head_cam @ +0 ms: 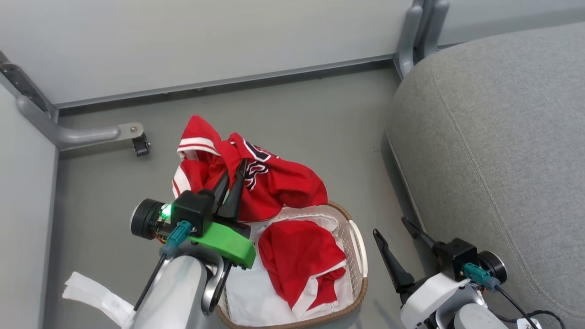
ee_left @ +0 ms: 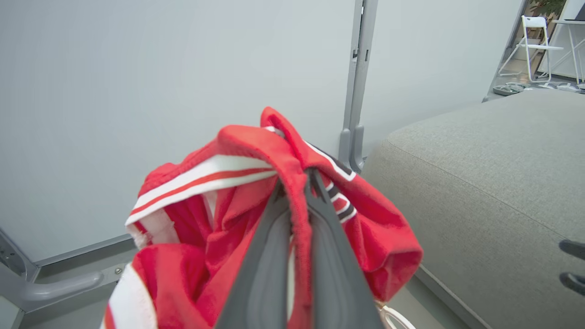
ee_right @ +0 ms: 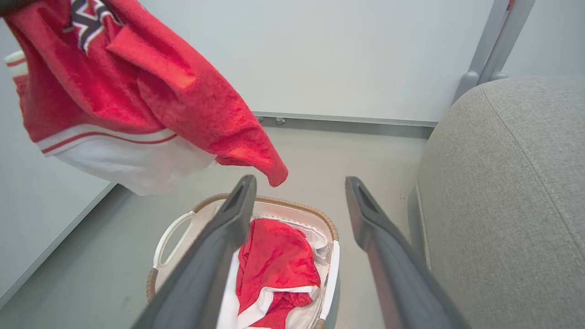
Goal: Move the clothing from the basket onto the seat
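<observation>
Aloft, the jersey [head_cam: 283, 187] is clamped in the left gripper [head_cam: 235, 169]; the right gripper [head_cam: 390, 226] is held agape, empty.

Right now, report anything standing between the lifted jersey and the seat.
Only the open right gripper does. The jersey, pinched in the left jaws, hangs above the basket; between basket and seat stand only the open right jaws, lower than the jersey.

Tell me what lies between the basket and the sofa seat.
In the head view, a bare strip of grey floor separates the basket from the seat; the open right end effector hangs over it.
</observation>
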You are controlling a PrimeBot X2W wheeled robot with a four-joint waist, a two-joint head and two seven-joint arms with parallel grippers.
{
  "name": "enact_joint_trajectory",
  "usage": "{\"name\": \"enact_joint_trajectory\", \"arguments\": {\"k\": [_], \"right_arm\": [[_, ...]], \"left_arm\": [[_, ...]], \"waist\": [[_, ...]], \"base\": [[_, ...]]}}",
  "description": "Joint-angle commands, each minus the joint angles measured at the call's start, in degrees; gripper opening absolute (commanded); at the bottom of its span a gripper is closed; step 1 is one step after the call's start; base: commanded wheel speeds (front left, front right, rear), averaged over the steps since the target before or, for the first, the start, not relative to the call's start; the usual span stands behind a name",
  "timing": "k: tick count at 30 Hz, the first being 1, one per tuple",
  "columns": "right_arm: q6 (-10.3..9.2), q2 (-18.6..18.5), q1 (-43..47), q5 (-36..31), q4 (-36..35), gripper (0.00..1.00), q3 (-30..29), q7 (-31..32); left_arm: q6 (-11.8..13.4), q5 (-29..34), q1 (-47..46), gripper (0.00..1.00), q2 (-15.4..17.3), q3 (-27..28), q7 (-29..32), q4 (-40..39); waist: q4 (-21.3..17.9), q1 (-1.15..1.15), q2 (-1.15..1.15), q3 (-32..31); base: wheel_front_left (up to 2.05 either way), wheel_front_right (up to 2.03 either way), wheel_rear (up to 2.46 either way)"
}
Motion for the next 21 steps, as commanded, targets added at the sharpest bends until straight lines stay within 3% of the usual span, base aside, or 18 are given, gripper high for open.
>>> {"name": "enact_joint_trajectory", "arguments": {"k": [1,10,21], "right_arm": [[-0.02,0.07,0.97,-0.31,0.16,1.0,0.17,-0.25],[-0.02,-0.95,0.09,-0.7,-2.33,1.0,2.78,-0.25],[-0.02,-5.4,-9.4,-1.76,-12.27,1.0,13.89,-0.19]], "left_arm": [[-0.2,-0.06,-0.91,0.0,0.03,-0.07,-0.06,-1.29],[-0.28,-2.01,-1.09,0.0,0.03,-3.51,-0.05,-6.43],[-0.29,-2.79,0.6,0.0,0.01,-6.99,-0.05,-6.25]], "waist": [[1.94,0.0,0.0,-2.77],[2.85,0.0,0.0,-4.74],[3.7,0.0,0.0,-6.16]], "base": [[0.0,0.0,0.0],[0.0,0.0,0.0],[0.0,0.0,0.0]]}}
